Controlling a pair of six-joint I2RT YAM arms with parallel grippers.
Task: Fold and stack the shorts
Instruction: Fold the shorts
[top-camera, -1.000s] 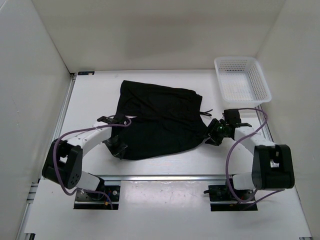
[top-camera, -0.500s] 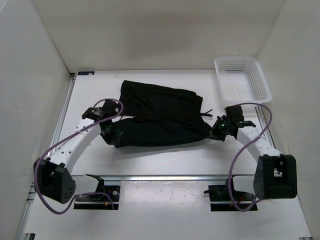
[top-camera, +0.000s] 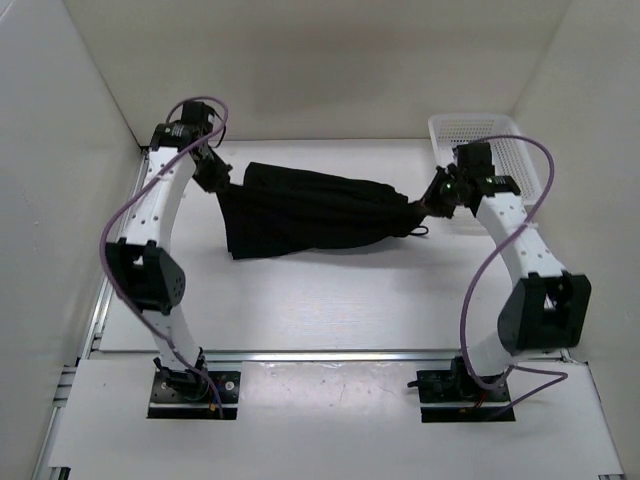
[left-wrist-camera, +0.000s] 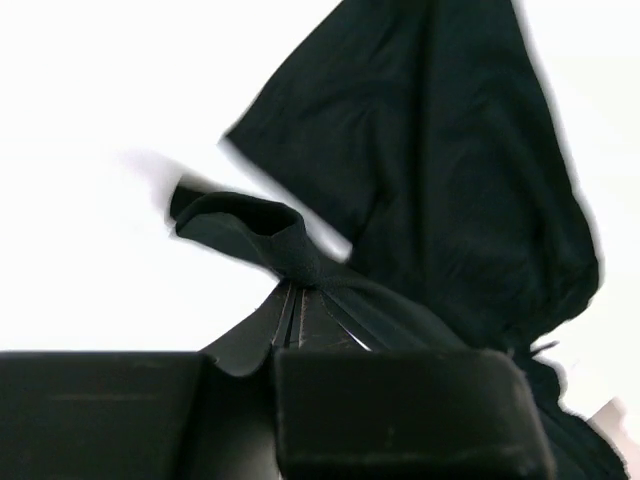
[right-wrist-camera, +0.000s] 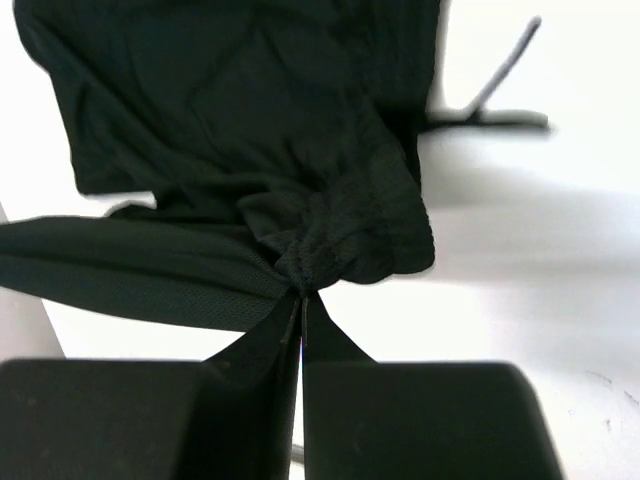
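Evenly stretched: the shorts hung between two clamped pincers

The left gripper (top-camera: 218, 178) was pinched tight on one bunched corner of the shorts (top-camera: 310, 212). The right gripper (top-camera: 432, 203) was squeezed together on what looked like the waistband end, with fabric gathered right at its tips. Between the two pincers the black cloth spanned as a sagging band, and its lower edge seemed to trail on the table (top-camera: 330, 295) beneath them. The drawstring (top-camera: 418, 232) dangled just under the right pincer, and the white mesh basket (top-camera: 512, 128) sat close behind it.

To fold well, I judged that both pincers should travel together at matched height. Tension should stay mild so neither corner slipped, and the cloth should be laid flat before release.

No brand, label or writing could be read anywhere.
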